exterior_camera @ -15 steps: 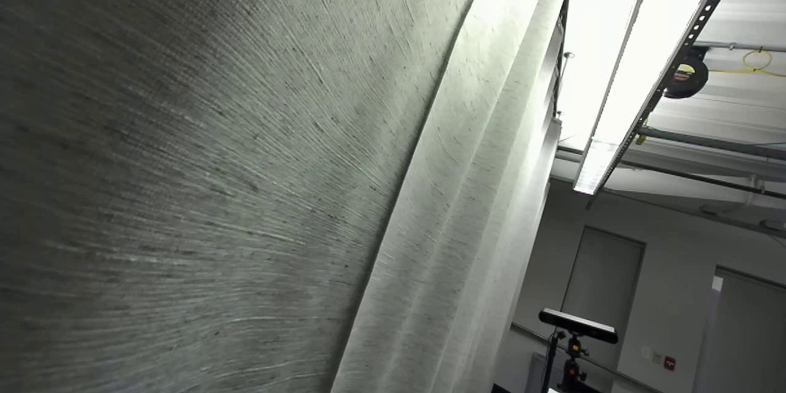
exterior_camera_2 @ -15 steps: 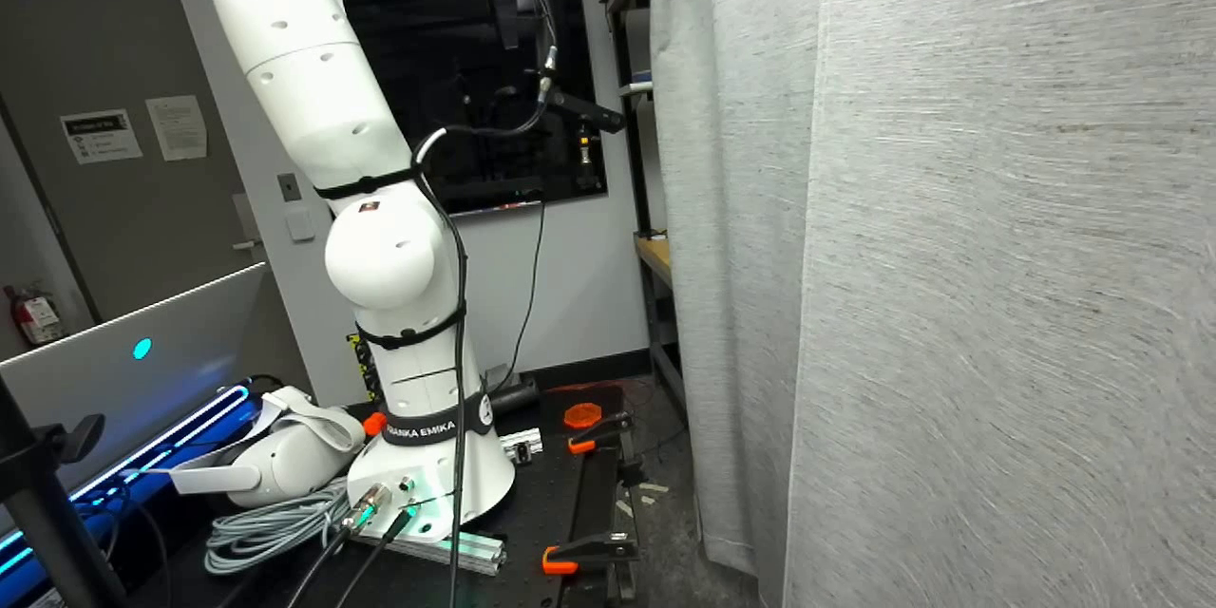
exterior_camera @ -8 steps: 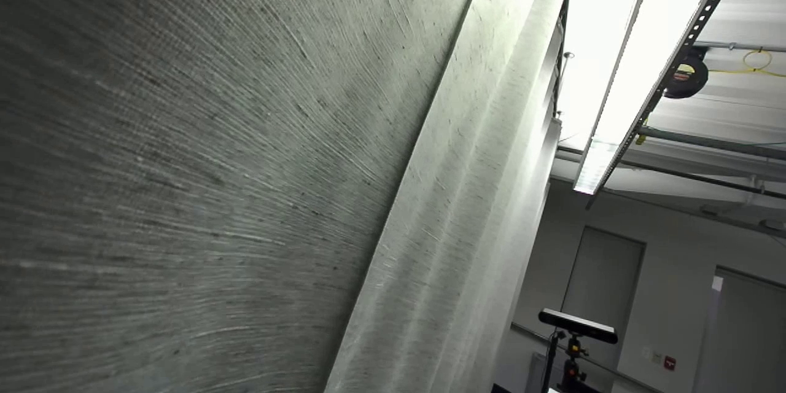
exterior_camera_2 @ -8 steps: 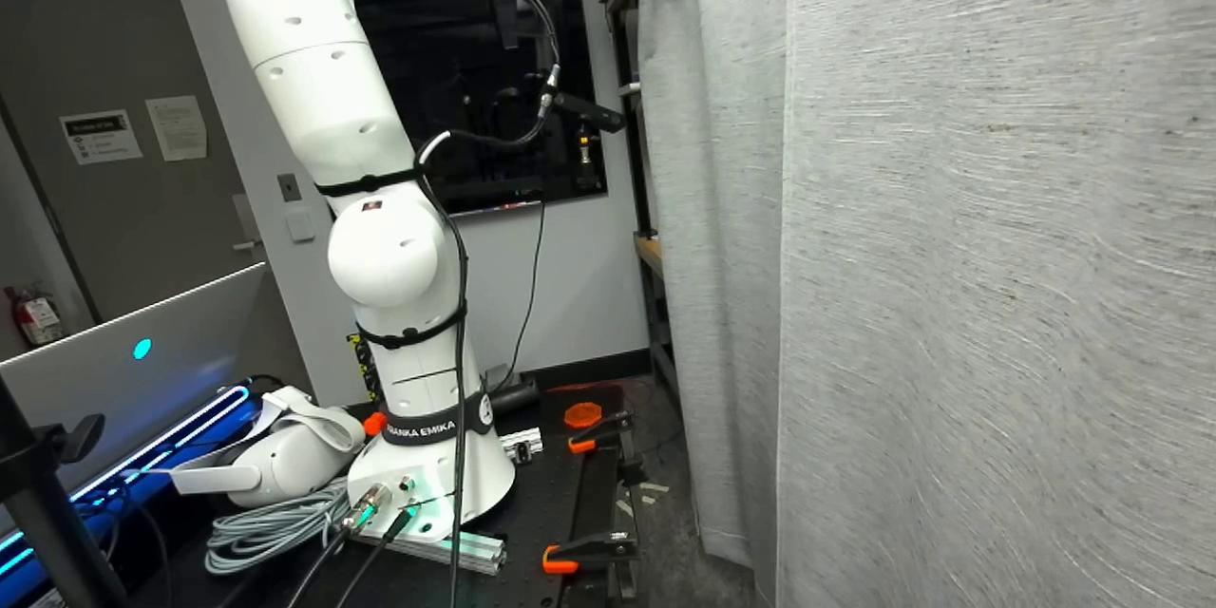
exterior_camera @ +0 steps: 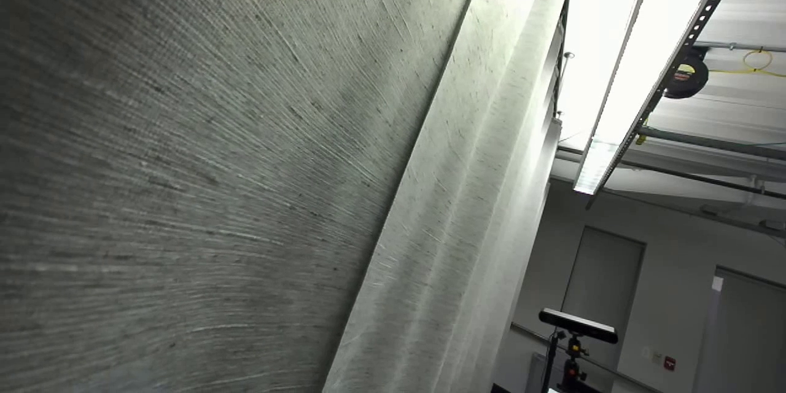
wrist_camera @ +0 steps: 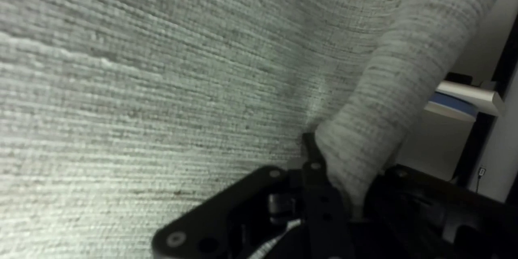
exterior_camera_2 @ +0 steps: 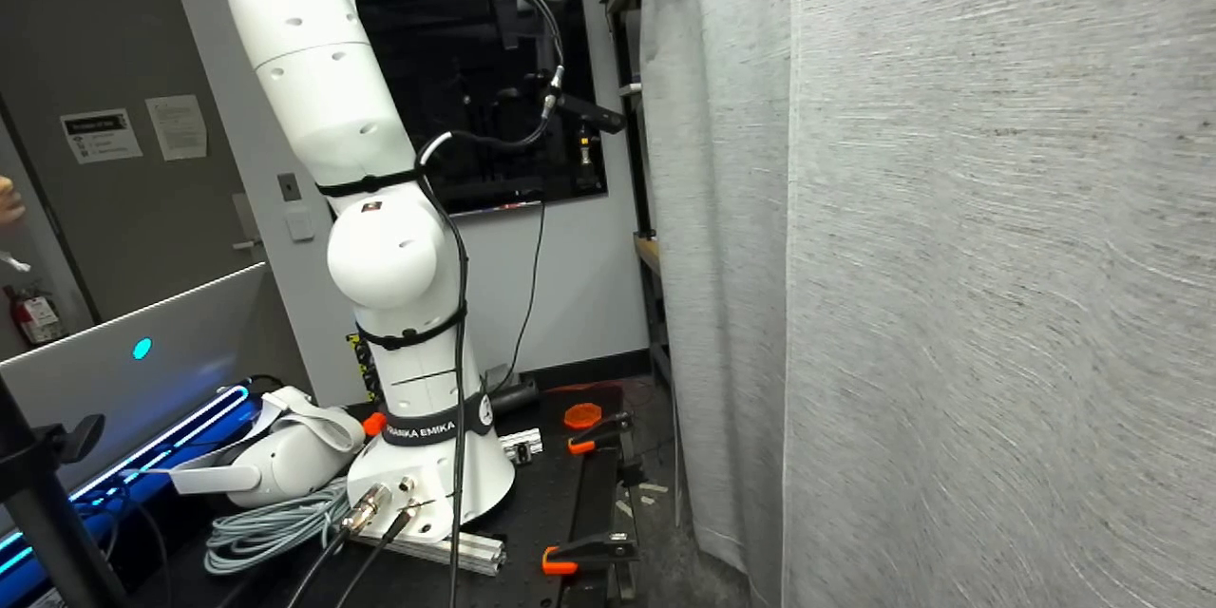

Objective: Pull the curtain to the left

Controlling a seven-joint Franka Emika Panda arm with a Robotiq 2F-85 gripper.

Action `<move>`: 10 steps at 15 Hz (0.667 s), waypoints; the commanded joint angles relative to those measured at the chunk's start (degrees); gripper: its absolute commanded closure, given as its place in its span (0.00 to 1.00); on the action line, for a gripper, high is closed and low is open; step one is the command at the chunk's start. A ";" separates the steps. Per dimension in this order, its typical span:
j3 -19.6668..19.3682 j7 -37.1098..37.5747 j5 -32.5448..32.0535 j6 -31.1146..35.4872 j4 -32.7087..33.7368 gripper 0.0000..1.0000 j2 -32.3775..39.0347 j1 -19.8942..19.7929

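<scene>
Wrist view: the end effector [wrist_camera: 350, 166] sits toward five o'clock, gripping a bunched fold of the curtain [wrist_camera: 170, 89] between its two dark fingers [wrist_camera: 319, 198]. From that pinch the fold runs out toward two o'clock, while the rest of the pale grey weave spreads flatter from seven round past twelve. Beyond the fold, at three o'clock, a white board [wrist_camera: 469, 95] shows with a blue strip [wrist_camera: 453, 103] just beside it.

In an exterior view the curtain [exterior_camera_2: 997, 285] hangs in long vertical folds from twelve round to five o'clock. The white robot arm [exterior_camera_2: 380, 247] rises from the black tabletop [exterior_camera_2: 541, 503] at seven o'clock, and its upper end reaches twelve, right at the curtain's edge; the end effector is mostly cut off there. Two orange-tipped clamps [exterior_camera_2: 598, 551] sit along the tabletop's edge near six, a white headset [exterior_camera_2: 285, 461] lies at eight just beside coiled grey cable [exterior_camera_2: 266, 532], and a silver laptop lid [exterior_camera_2: 190, 342] stands at nine.

In an exterior view the curtain [exterior_camera: 245, 166] fills six o'clock round through nine to one, with further folds beyond a dark edge that slants from one o'clock to just past six. A lit ceiling fixture [exterior_camera: 626, 73] hangs at two, and a bar-shaped camera [exterior_camera: 577, 325] stands at four.
</scene>
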 commanded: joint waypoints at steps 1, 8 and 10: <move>2.82 2.09 -3.82 -2.64 -5.37 1.00 0.84 -0.34; 4.27 5.76 -11.49 -3.72 -5.70 1.00 -0.27 -3.69; 4.91 6.96 -13.93 -4.11 -5.70 1.00 -0.58 -4.78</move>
